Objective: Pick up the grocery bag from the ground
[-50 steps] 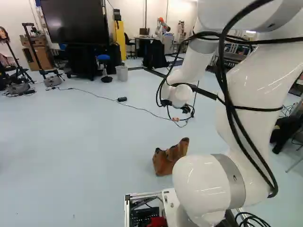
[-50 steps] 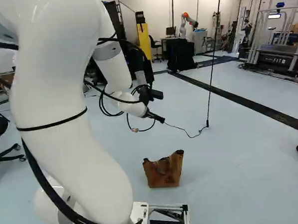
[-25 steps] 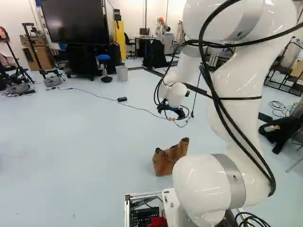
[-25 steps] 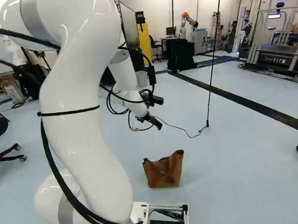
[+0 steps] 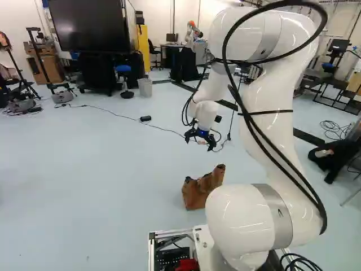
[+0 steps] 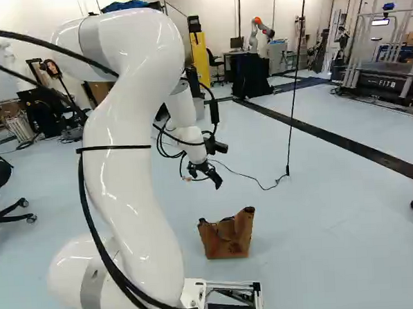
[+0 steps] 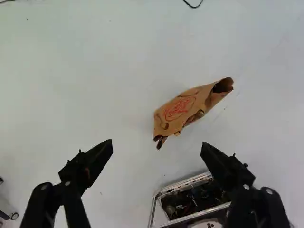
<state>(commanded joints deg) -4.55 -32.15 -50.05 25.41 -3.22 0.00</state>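
I operated the arm point(image 6: 127, 158) with the gripper point(image 5: 200, 145) suspended above the floor point(image 6: 321, 224) and directed downward. The two black fingers stood wide apart, with nothing held between them.

The paper grocery bag point(image 6: 227, 240) stood upright on the floor, near the front of the base frame point(image 5: 163, 232). In the right base view, its open top faced up and its brown side panel was visible. In the left base view, it appeared just beside the rounded white lower section of the arm.

The wrist view placed the bag ahead of the gripper point(image 7: 157, 144), apart from both fingers and offset toward the finger nearer the base frame. Red print was visible on its side panel, and the bag lay at a slant to the line between the fingertips.

A thin cable point(image 6: 253, 180) ran along the floor beyond the bag, with a small black box point(image 5: 145, 118) in its run. A black floor strip point(image 6: 330, 134) crossed the right base view diagonally. Another robot point(image 6: 254, 38) stood at the far side of the room.
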